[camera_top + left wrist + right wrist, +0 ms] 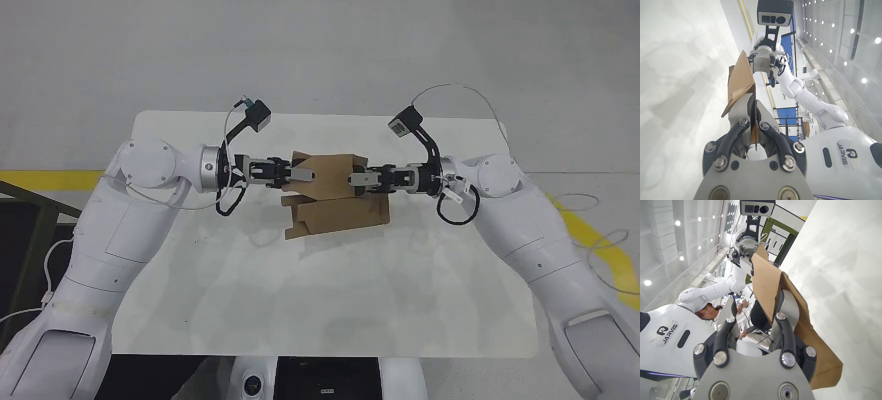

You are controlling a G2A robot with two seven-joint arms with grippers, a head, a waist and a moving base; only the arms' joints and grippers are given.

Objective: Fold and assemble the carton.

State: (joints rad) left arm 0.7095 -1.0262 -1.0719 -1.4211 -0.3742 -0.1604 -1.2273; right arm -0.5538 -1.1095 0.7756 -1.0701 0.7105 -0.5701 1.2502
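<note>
Carton [335,205] between left claw [290,176] and right claw [356,181], over table [300,300].

Carton [335,205] of matt brown corrugated cardboard; table [300,300] smooth, matt white.

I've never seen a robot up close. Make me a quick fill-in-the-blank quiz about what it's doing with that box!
1. The carton between the two arms is made of brown ____.
2. The left gripper is ____ on an edge of the carton.
3. The right gripper is ____, with one finger touching the carton.
4. The table underneath is ____ in colour.

Missing words: cardboard; shut; open; white.
</note>
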